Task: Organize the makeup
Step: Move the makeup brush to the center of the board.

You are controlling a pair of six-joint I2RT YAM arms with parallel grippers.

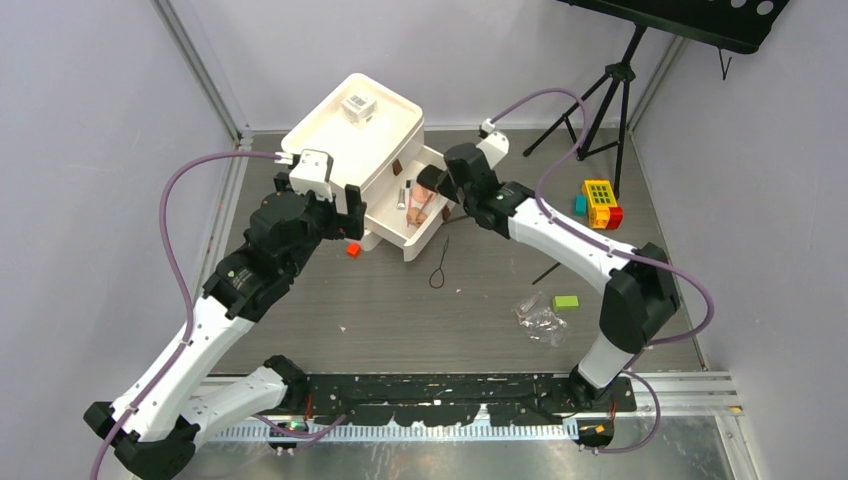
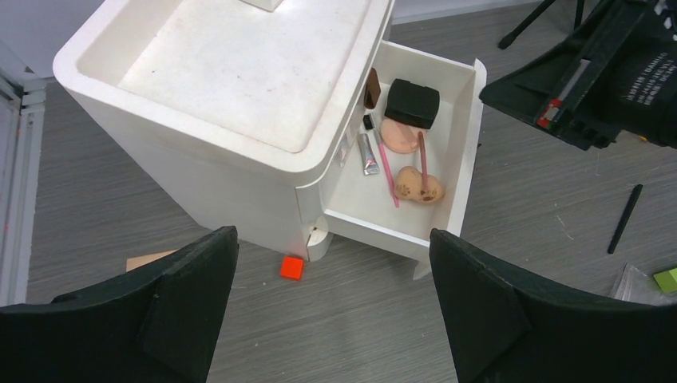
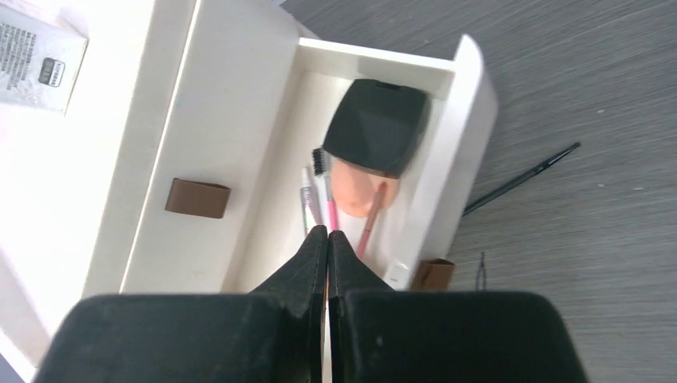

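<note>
Right pincer [image 1: 432, 192], top view: over the open drawer [image 1: 428, 232] of the white organizer [image 1: 330, 140]. Left pincer [image 1: 345, 222] sits at the organizer's 7 o'clock corner. A black pencil [image 1: 546, 272] lies on the table [image 1: 400, 310], 4 o'clock from the drawer.

Left wrist view: left pincer spread, empty. Only here is the drawer's full load visible: compact [image 2: 412, 103], puff [image 2: 399, 136], sponge [image 2: 419, 185], tube, brushes.

Right wrist view: tips pressed together, pinching nothing visible.

Judgement: drawer filling partly done. Next: open over the pencil and pinch its thin shaft.
</note>
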